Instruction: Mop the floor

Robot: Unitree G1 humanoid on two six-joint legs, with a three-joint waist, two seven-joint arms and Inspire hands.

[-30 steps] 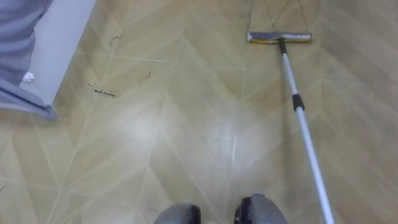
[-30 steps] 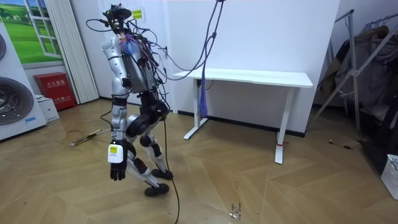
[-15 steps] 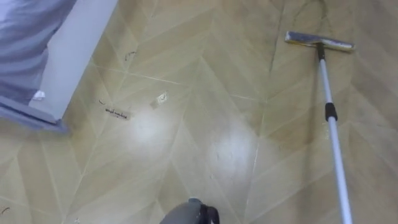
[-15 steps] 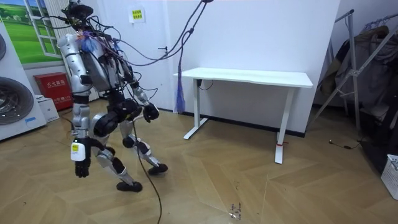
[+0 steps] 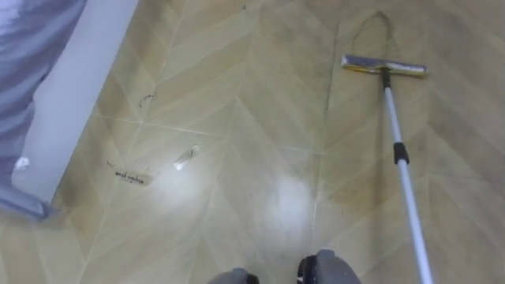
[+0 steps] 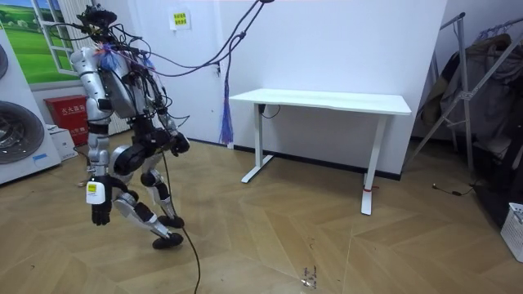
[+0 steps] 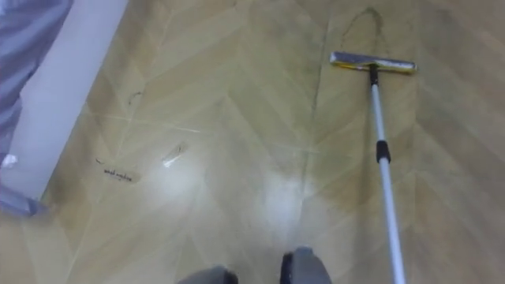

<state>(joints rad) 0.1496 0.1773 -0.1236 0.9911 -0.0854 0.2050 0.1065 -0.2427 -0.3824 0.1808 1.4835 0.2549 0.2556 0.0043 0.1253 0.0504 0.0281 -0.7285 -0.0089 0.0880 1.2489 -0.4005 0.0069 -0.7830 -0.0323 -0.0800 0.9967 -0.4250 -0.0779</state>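
The robot has walked toward the room view's left, away from the table (image 6: 327, 100).

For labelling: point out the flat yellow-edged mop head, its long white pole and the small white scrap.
Flat yellow-edged mop head (image 5: 384, 65): left eye view, centre.
Long white pole (image 5: 409, 205): left eye view, lower shaft.
Small white scrap (image 5: 185, 158): left eye view, centre.

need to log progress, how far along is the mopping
Done: nothing visibly mopped; scraps lie on the floor. In hand: the mop, its pole held in the right robot hand, its head on the floor ahead to the right, the left robot hand hangs empty at the robot's side, the right robot hand sits by its hip. Left: wipe the floor, scraps included.
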